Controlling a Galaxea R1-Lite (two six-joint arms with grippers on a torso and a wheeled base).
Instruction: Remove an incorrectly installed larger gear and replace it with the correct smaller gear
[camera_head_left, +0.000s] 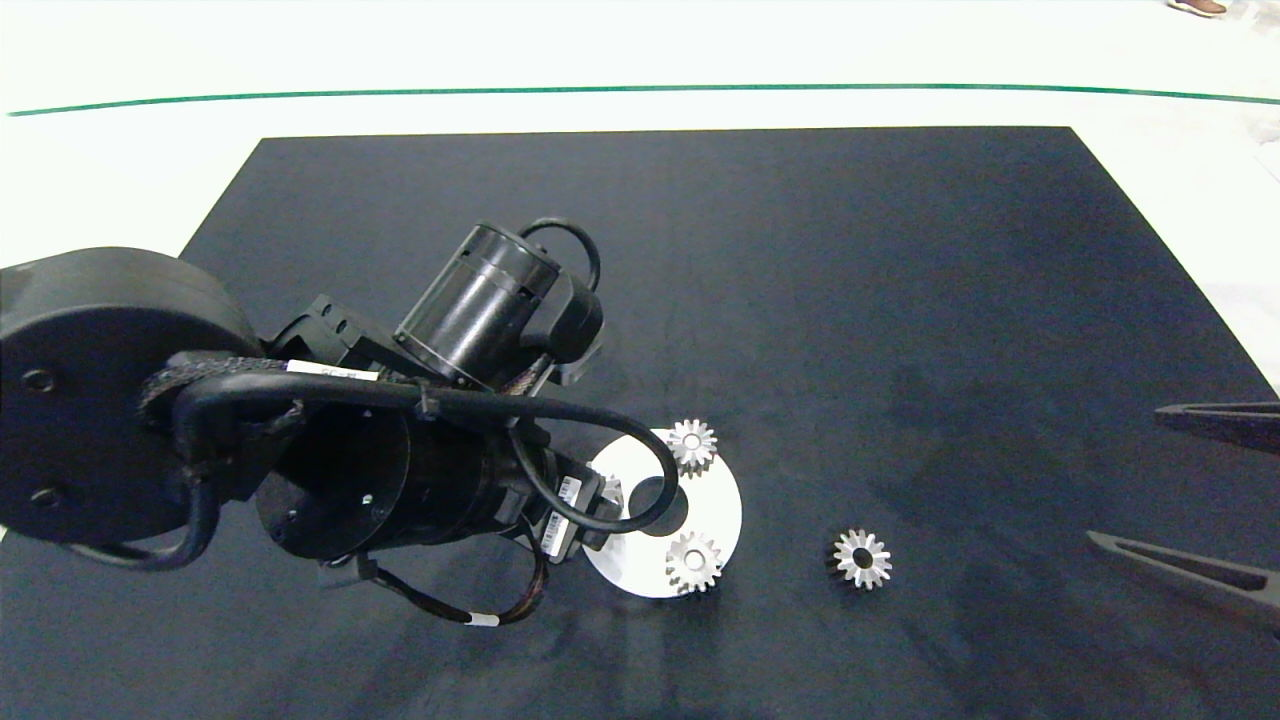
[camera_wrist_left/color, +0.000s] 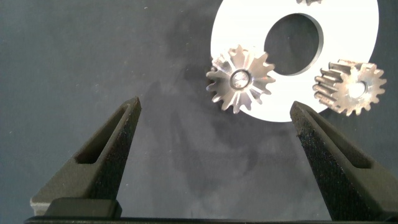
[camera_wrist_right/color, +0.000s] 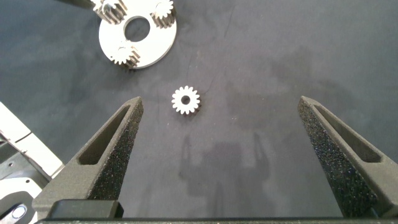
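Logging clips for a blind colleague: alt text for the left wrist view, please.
The open left gripper hovers over the black mat, just short of a white ring plate carrying silver gears; the larger gear is nearest, another gear beside it.

Larger gear (camera_wrist_left/color: 240, 79) on disc edge, smaller gear (camera_head_left: 862, 558) flat, apart

The left gripper (camera_wrist_left/color: 214, 134) hangs over the dark mat (camera_wrist_left/color: 93, 56) with its two fingers (camera_wrist_left/color: 112, 146) spread wide apart, gripping nothing. Just beyond the fingertips lies a white disc (camera_wrist_left/color: 348, 31) with a round centre hole. The larger gear (camera_wrist_left/color: 240, 79) sits on the disc's rim, overhanging the edge. A second gear (camera_wrist_left/color: 349, 87) sits on the rim further around.
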